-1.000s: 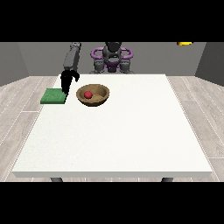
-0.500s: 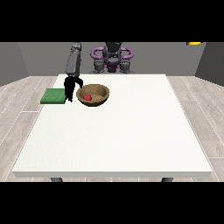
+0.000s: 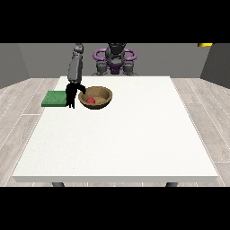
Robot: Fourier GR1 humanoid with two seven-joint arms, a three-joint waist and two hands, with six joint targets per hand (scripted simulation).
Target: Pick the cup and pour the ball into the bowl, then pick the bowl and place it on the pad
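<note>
— Right, where does the bowl [image 3: 95, 98] sit against the hand at the view's left [image 3: 72, 93]?

— Just beside it, on the side toward the table's middle. The hand hangs down at the bowl's near rim, one digit reaching over toward the rim. Touching or a hair apart, cannot tell at this range. Fingers open or curled, likewise cannot tell.

— Contents?

— Red ball [image 3: 90, 100] lies inside the bowl. No cup seen anywhere on the white table [image 3: 117, 143]. Pouring looks done, by that evidence.

— And the pad [image 3: 55, 98]?

— Green, flat, on the hand's other side, close by. So hand stands between pad and bowl. Bowl is round, no long axis to favour.

— Other hand?

— Not seen over the table. The hand at the view's left is plainly the nearer one. Coming move likely turns on catching that rim, then carrying the bowl across the short gap onto the pad.
</note>
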